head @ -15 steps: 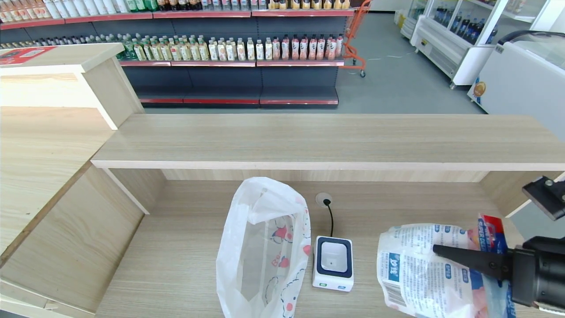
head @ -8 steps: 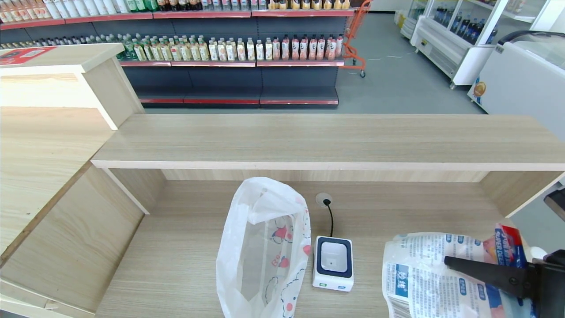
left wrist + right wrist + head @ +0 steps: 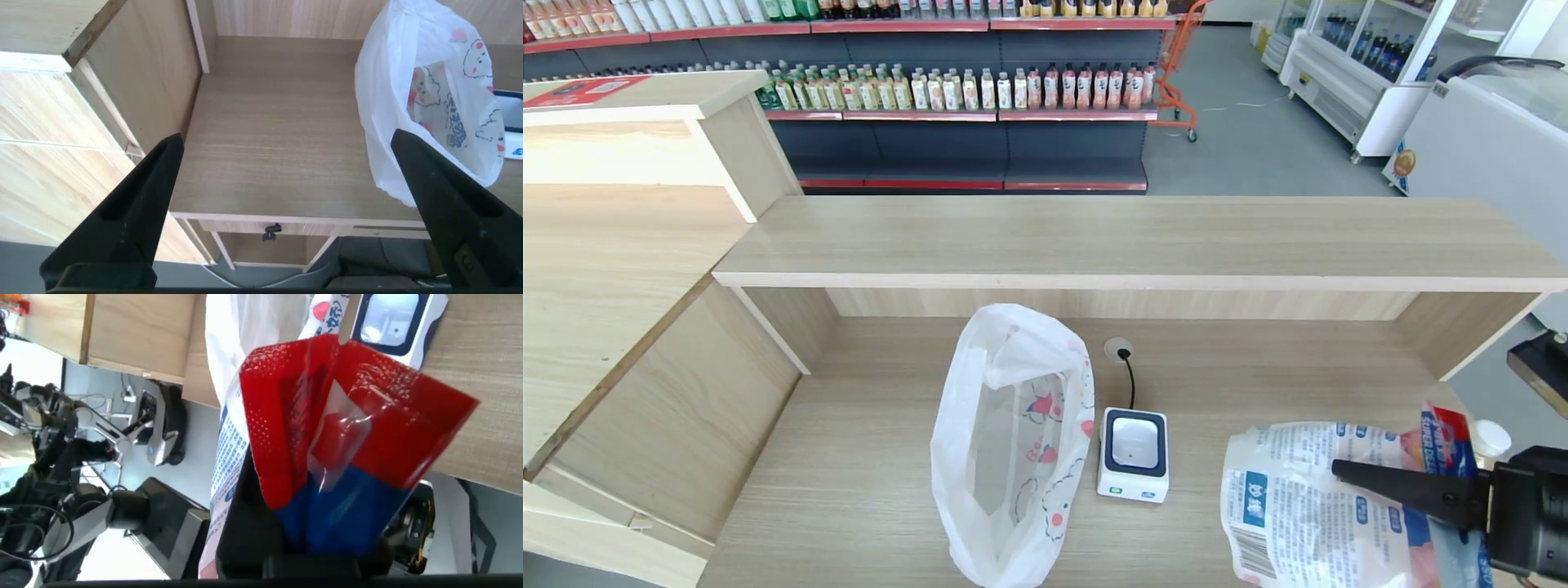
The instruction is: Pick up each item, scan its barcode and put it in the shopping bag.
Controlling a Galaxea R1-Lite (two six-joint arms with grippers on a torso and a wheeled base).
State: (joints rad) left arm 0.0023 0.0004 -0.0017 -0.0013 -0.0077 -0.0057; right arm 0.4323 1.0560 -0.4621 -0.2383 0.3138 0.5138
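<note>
A white packet (image 3: pixel 1298 498) with blue print and a red-and-blue end hangs over the right part of the counter, barcode near its lower left corner. My right gripper (image 3: pixel 1339 470) is shut on it, one black finger (image 3: pixel 1405 488) lying across its top. The right wrist view shows the packet's red-and-blue end (image 3: pixel 351 433) clamped close in front, with the scanner (image 3: pixel 394 322) beyond. The white scanner (image 3: pixel 1133 453) with its dark-framed window sits mid-counter, left of the packet. A white shopping bag (image 3: pixel 1013 441) with cartoon prints stands open left of the scanner. My left gripper (image 3: pixel 286 143) hangs open above the counter's left front edge, the shopping bag (image 3: pixel 433 106) off to one side.
A raised wooden shelf (image 3: pixel 1127 237) runs along the back of the counter, with side walls at both ends. The scanner's cable (image 3: pixel 1129 380) leads to a hole in the counter. A small white round object (image 3: pixel 1491 437) lies behind the packet at the right edge.
The head camera has shifted, so the whole scene sits higher. My right gripper with the packet has drawn slightly back toward the counter's front relative to the scanner.
</note>
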